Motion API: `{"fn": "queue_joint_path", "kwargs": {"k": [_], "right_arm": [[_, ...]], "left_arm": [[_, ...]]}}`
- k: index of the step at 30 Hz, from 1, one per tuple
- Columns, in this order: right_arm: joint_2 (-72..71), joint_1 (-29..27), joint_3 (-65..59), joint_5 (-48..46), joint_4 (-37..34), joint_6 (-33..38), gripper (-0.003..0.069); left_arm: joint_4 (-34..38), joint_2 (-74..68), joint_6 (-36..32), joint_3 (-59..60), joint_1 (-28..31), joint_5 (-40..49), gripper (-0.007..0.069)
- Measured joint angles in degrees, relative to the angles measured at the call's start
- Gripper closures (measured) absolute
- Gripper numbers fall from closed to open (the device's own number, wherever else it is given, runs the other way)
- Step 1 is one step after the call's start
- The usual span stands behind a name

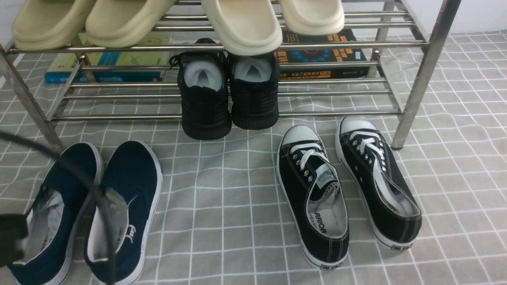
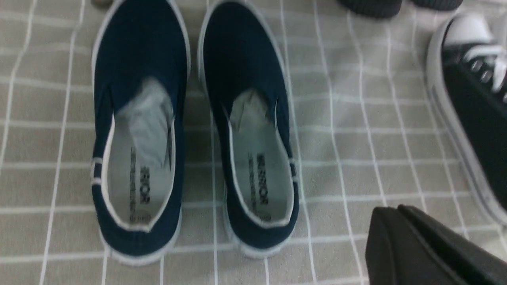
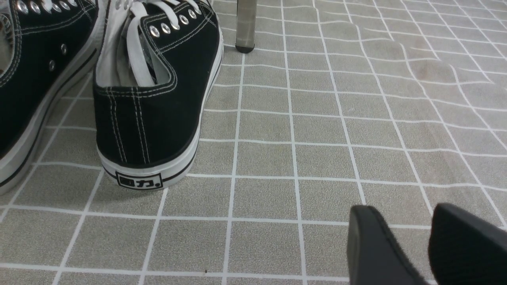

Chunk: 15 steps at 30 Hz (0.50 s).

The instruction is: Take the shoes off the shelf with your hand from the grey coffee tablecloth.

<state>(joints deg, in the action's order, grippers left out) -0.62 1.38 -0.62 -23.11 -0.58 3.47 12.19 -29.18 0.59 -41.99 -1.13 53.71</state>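
Observation:
The two navy slip-on shoes (image 1: pixel 126 198) stand side by side on the grey coffee tablecloth (image 1: pixel 222 198), in front of the shelf's (image 1: pixel 416 91) left leg, toes toward it. In the left wrist view the shoes (image 2: pixel 249 118) lie just ahead and to one side of my left gripper (image 2: pixel 390 211). It is shut with nothing in it and hovers over bare cloth. In the front view, only a blurred black piece of that hand (image 1: pixel 12 241) and its cable show, at the left edge. My right gripper (image 3: pixel 404 209) is open over the cloth and holds nothing.
Black mesh sneakers (image 1: pixel 227 95) sit on the shelf's lower tier. Beige slippers (image 1: pixel 245 27) are on the top tier, and books (image 1: pixel 107 63) lie behind. Black lace-up sneakers (image 1: pixel 348 190) stand on the cloth at the right, close to the right gripper. A shelf leg (image 3: pixel 245 23) stands beyond them.

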Motion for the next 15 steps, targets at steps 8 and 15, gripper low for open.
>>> {"fn": "queue_joint_path", "kwargs": {"k": [8, 15], "right_arm": [[0.0, 0.0, 0.0, 0.0, 0.0, 0.0, 0.042], [0.0, 0.0, 0.0, 0.0, 0.0, 0.0, 0.042]], "left_arm": [[2.2, 8.7, 0.2, 8.9, 0.0, -11.4, 0.0621], [-0.6, 8.8, 0.2, 12.3, 0.0, -12.8, 0.0615]]}}
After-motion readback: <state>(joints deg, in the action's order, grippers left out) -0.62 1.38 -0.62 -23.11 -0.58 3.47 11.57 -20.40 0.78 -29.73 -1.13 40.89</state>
